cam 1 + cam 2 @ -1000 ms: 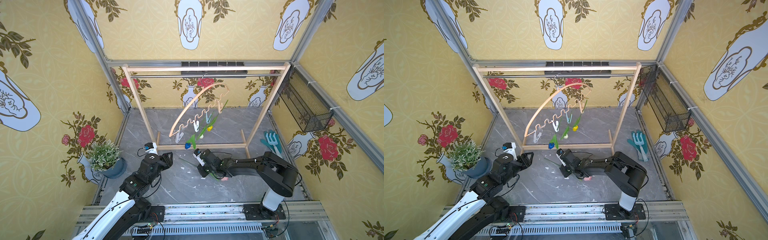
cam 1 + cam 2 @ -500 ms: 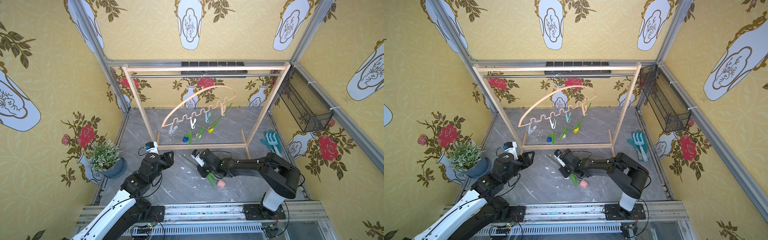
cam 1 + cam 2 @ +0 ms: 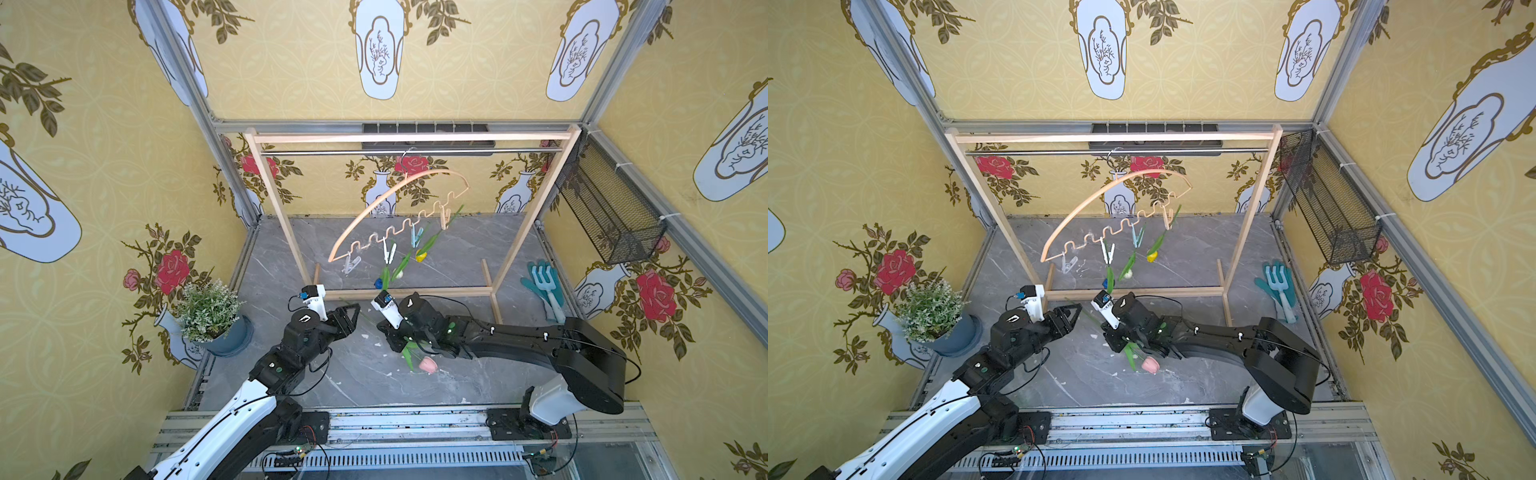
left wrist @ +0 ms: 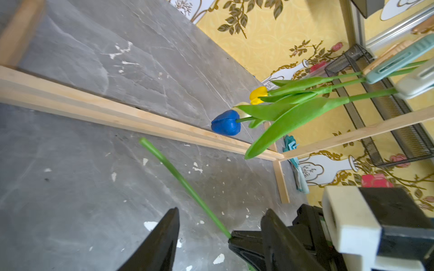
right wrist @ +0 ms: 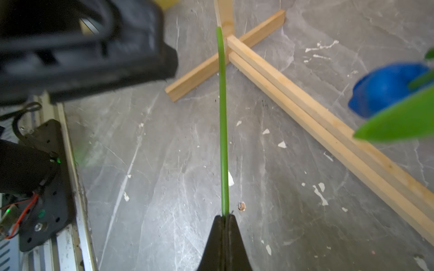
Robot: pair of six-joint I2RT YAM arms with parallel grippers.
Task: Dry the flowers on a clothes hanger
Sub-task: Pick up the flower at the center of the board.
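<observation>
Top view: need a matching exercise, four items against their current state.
Items:
1. pink tulip
2. yellow tulip
3. left gripper
4. lowest clothespin

States:
a. open, gripping nothing
b. hangs head-down from the hanger
c. clips no flower
d. stem clamped in the right gripper

Pairs: 1-d, 2-b, 3-a, 4-c

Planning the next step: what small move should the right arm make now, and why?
Probably move the pink tulip, gripped at the stem by the right gripper, left between the left gripper's open fingers to hand it over, as one clothespin on the clothes hanger is still empty; the other three pins already hold tulips.
</observation>
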